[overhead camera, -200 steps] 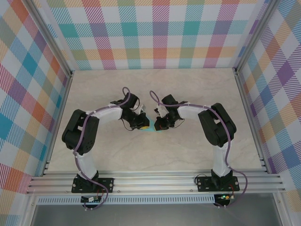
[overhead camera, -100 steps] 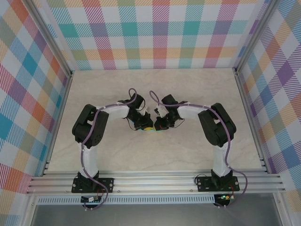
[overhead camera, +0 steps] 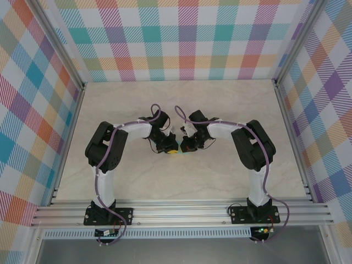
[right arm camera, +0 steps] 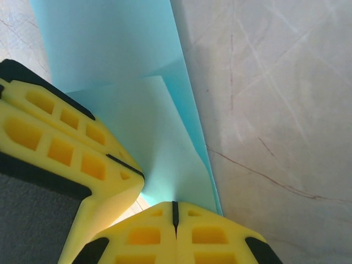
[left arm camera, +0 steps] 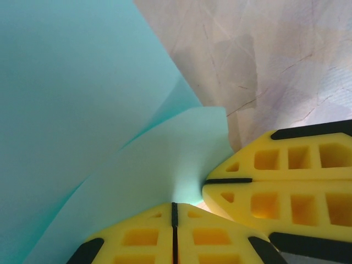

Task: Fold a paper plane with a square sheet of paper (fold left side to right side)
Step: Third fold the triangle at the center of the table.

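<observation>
Two grippers meet tip to tip near the middle of the table (overhead camera: 231, 110), the arms bent inward from left and right. From above, the left gripper (overhead camera: 171, 148) and the right gripper (overhead camera: 185, 147) sit just beside each other. Only a sliver of the turquoise paper (overhead camera: 183, 154) peeks out on their near side, because the wrists cover the rest.

The left wrist camera shows the left gripper (left arm camera: 174, 207) with its yellow fingers pressed together, only a thin dark seam between them. A curved flap of the paper (left arm camera: 165, 159) runs straight into that seam, so the gripper is pinching the paper. A larger turquoise layer rises behind the flap on the left. The right gripper (left arm camera: 208, 181) comes in from the right, its tip close against the left one.

In the right wrist view, the right gripper (right arm camera: 175, 205) is likewise closed tight on the paper (right arm camera: 143, 132). Two overlapping turquoise layers spread away from the seam over the marbled table. The left gripper (right arm camera: 138, 177) crowds in from the left, touching or nearly touching the right fingers.
</observation>
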You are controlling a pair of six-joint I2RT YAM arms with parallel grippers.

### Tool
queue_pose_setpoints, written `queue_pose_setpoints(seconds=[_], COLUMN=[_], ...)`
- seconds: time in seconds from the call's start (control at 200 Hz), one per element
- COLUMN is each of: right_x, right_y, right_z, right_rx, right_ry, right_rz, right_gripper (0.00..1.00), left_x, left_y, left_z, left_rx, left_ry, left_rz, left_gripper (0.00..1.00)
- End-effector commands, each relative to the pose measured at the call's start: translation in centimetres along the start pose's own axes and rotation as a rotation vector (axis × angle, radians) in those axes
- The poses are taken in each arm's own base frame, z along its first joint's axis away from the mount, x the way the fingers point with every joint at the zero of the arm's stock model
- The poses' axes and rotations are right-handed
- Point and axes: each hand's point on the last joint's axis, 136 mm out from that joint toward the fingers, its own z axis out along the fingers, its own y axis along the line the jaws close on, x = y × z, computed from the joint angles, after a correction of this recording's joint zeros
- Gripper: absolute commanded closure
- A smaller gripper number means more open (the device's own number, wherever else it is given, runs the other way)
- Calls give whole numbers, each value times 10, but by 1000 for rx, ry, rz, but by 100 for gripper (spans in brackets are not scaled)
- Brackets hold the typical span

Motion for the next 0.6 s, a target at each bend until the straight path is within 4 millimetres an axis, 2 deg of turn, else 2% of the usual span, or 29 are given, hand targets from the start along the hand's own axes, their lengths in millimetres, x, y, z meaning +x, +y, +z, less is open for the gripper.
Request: queue_pose_setpoints(seconds=[0.0, 0.28, 0.595], right_x=[35, 37, 39], right_y=[-39, -40, -42], right_z=[18, 18, 18], right_rx=[129, 140, 147], right_ry=[126, 130, 137], right_rz=[55, 55, 61], right_gripper=[100, 100, 100], left_x=[8, 8, 12], left_y=[14, 38, 68], left_z=[6, 3, -23], left_rx=[-72, -147, -170], left_ry=[29, 15, -7], left_rz=[-13, -40, -84], left_gripper=[93, 94, 94])
